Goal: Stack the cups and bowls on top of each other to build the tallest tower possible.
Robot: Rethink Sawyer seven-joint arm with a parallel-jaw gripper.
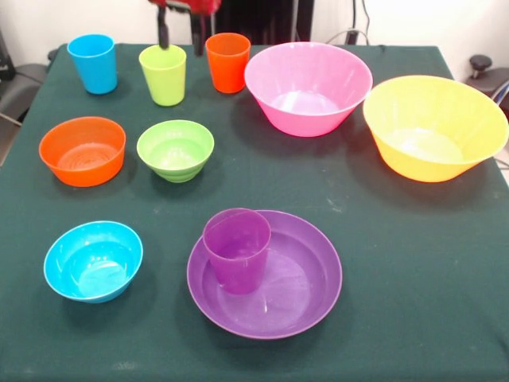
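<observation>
The dark green tabletop carries everything spread out singly, except the purple cup and purple bowl. The yellow bowl and the pink bowl, the two largest, sit upright side by side at one end of the back rows, mouths up. The shallow purple bowl lies toward the front with the purple cup standing inside it near its rim, the only pair already touching. The orange bowl and green bowl sit just beside each other in the middle row, and the blue bowl is in front of them. Behind stand the blue cup, lime cup and orange cup in a line. The hand hangs over the gap between lime and orange cups, fingers parted and empty, likely poised to choose a first piece.
</observation>
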